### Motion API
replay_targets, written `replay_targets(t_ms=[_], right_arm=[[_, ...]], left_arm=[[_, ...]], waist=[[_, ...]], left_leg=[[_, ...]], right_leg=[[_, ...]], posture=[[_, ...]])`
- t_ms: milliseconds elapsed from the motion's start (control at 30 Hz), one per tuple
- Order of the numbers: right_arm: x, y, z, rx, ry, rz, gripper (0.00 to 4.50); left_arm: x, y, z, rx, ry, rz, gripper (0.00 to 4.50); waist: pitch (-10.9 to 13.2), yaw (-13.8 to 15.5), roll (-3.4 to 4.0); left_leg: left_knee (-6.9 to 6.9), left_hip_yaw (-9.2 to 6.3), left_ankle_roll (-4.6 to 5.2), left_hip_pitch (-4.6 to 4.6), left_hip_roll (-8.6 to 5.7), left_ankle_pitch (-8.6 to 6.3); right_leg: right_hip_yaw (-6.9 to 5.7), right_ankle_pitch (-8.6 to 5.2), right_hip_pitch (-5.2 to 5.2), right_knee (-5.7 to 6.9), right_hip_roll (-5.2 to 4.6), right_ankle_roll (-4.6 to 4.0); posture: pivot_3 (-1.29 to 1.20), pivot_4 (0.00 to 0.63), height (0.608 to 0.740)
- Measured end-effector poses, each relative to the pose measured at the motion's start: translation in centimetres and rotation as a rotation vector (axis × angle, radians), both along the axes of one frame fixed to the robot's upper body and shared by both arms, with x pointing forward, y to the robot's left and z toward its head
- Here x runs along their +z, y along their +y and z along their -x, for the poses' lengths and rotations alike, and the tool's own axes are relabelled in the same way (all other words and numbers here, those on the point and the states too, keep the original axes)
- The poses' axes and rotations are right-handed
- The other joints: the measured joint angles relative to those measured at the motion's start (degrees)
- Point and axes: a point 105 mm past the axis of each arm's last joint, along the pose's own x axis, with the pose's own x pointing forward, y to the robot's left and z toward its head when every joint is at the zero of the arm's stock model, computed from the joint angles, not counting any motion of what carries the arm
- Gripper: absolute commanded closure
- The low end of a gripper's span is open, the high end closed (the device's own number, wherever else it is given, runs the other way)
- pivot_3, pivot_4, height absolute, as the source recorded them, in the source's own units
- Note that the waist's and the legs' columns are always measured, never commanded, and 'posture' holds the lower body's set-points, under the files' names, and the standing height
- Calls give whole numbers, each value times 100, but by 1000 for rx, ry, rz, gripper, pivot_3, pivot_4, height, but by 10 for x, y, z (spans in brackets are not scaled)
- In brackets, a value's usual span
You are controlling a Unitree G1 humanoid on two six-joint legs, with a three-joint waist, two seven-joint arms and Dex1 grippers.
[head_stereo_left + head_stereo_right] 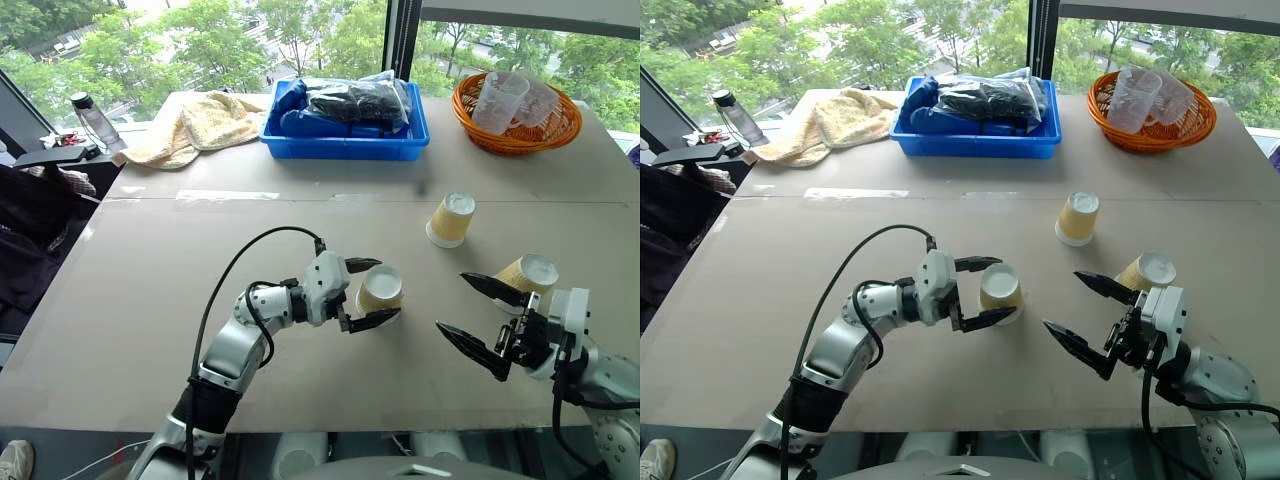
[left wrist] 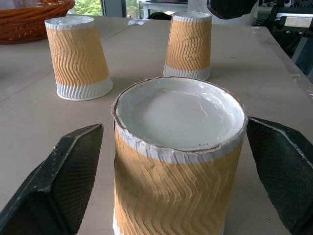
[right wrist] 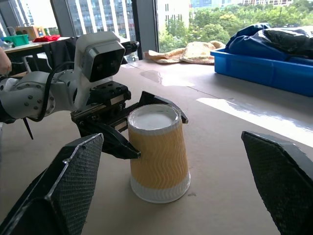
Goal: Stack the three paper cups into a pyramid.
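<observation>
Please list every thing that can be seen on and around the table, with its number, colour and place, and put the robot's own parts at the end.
paper cups: 3, yellow-tan with white ends, all upside down on the table; one between the left gripper's fingers, one farther back, one by the right gripper
blue bin: 1, blue, far middle, holding dark and blue bagged items
orange basket: 1, orange, far right
clear plastic cups: clear, in the basket, count unclear
towel: 1, pale yellow, far left
bottle: 1, clear with dark cap, far left edge
table: 1, beige
left gripper: 1, black fingers, open around the near cup
right gripper: 1, black fingers, open, empty
</observation>
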Motion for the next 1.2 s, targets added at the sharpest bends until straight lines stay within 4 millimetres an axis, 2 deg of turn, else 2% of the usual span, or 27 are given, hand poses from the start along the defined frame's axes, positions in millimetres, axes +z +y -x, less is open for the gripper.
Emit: replay_targets(t_ms=[167,233,367,433,733,933,1067,1133,1167,1200], right_arm=[[18,-28,-8,-202,-134,10,0],[21,-42,-13,-311,-172,28,0],[16,-73,-25,-517,-173,67,0],[2,-87,-30,-600,-111,92,0],[-27,-99,-39,-684,66,72,0],[-32,-99,-43,-680,118,25,0],[-35,-100,-44,-677,146,-16,1125],[-35,-100,-44,-673,154,-30,2116],[-35,-101,-44,-671,159,-32,2359],[-35,-100,-44,-666,162,-37,2385]], left_arm=[[46,21,11,-32,-70,42,42],[58,30,20,-75,-33,12,42],[82,45,32,-164,39,-62,42],[96,54,38,-221,70,-136,42],[95,61,42,-237,162,-226,42],[93,63,33,-146,171,-236,42],[90,65,28,-92,186,-239,0],[92,65,26,-67,177,-237,0],[92,66,25,-58,170,-237,0],[93,66,25,-47,157,-239,0]], waist=[[2,0,3],[3,-1,1],[12,0,9],[14,0,15],[19,-17,18],[19,-14,18],[19,-14,18],[19,-14,18],[19,-14,18],[19,-14,18]], left_leg=[[-1,-1,0,1,6,0],[-1,-2,-1,2,5,1],[0,2,-8,3,3,5],[-1,6,-10,4,-3,6],[-2,13,-11,6,-1,6],[-2,14,-11,5,-2,6],[-3,13,-11,5,-2,6],[-3,14,-11,4,-2,6],[-3,14,-11,5,-2,6],[-2,14,-11,5,-2,6]], right_leg=[[0,0,0,1,-1,0],[-2,-1,0,3,0,0],[0,-1,0,5,0,1],[1,-2,0,4,0,1],[9,-2,-2,3,8,1],[11,-1,-2,3,7,1],[11,-1,-3,3,7,1],[11,-1,-3,3,7,1],[12,-1,-3,3,7,1],[12,-1,-3,3,7,1]], posture=[[0,150,733],[0,150,733],[0,150,733],[0,150,733],[0,150,733],[0,150,733],[0,150,733],[0,150,733],[0,150,733],[0,150,733]])
